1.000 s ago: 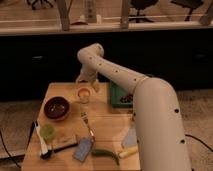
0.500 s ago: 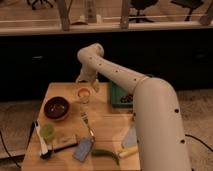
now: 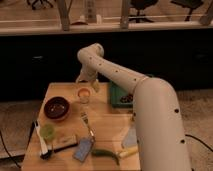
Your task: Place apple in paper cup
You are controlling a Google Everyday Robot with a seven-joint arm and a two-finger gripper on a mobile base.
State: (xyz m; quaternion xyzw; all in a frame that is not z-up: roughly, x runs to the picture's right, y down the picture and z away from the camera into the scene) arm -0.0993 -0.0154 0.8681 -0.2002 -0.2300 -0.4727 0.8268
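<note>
Apple: we see the apple (image 3: pixel 83 92) as an orange-red round sitting in the mouth of the paper cup, filling it almost rim to rim; being round, it shows us no long axis and no pointing end.

Paper cup: the paper cup (image 3: pixel 83 97) stands upright on the wooden table (image 3: pixel 107 125), long axis vertical, mouth up, near the table's far edge and just beside the dark bowl.

Gripper: the gripper (image 3: pixel 87 83) hangs just above and behind the cup, at the table's far edge; it holds nothing that we can see.

Arm: we see the white arm (image 3: pixel 125 82) rise from the lower right as a thick column, bend at the shoulder, run up and left to an elbow above the table's far edge, then turn down to the wrist over the cup.

Bowl: the dark red-brown bowl (image 3: pixel 56 108) sits left of the cup, apart from it.

Fork: a fork (image 3: pixel 86 122) lies in front of the cup, tines toward it.

Green round thing: a pale green ball (image 3: pixel 47 131) rests near the left front corner.

Green tray: a green tray (image 3: pixel 121 96) sits right of the cup, partly behind the arm.
</note>
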